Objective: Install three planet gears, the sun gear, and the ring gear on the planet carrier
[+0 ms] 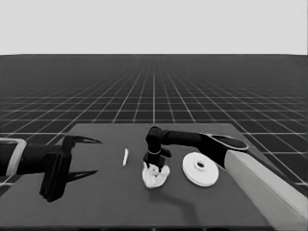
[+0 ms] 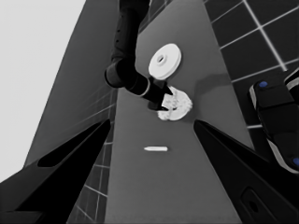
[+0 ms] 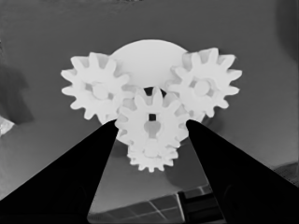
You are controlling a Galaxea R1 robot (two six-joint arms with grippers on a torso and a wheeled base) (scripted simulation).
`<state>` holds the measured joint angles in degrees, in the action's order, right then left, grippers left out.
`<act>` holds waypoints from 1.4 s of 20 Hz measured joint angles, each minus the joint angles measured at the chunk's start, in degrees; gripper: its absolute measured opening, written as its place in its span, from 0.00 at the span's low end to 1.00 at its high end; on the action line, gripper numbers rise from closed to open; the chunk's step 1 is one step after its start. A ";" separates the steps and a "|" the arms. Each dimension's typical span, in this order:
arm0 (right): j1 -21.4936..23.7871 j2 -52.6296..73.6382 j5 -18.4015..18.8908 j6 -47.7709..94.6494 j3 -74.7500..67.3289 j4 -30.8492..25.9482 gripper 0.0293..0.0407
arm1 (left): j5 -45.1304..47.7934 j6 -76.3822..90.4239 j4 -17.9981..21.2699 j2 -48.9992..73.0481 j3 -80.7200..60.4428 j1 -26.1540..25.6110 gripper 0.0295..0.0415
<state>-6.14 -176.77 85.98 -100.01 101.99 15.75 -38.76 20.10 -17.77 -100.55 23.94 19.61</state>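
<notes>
Nearest us, our left gripper [image 1: 89, 156] waits spread and empty at the table's [image 1: 96, 207] left end. Next comes one thin white piece [image 1: 125, 157]. Mid-table, our right gripper [image 3: 152, 123] is clenched on the fourth gear [image 3: 152, 122], held over the middle of the smaller round part [image 3: 145, 56], where we count three gears already seated. Rightmost lies the one larger round part [image 1: 200, 169], untouched. By our judgement, seating this gear and capping with that part remain.
</notes>
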 joint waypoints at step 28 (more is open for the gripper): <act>0.00 0.00 0.00 -16.80 0.00 0.00 0.14 | 0.00 0.00 0.00 0.00 0.00 0.00 0.75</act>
<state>-6.14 -176.78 85.98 -116.81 101.99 15.75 -38.76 20.10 -17.77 -100.55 23.94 19.61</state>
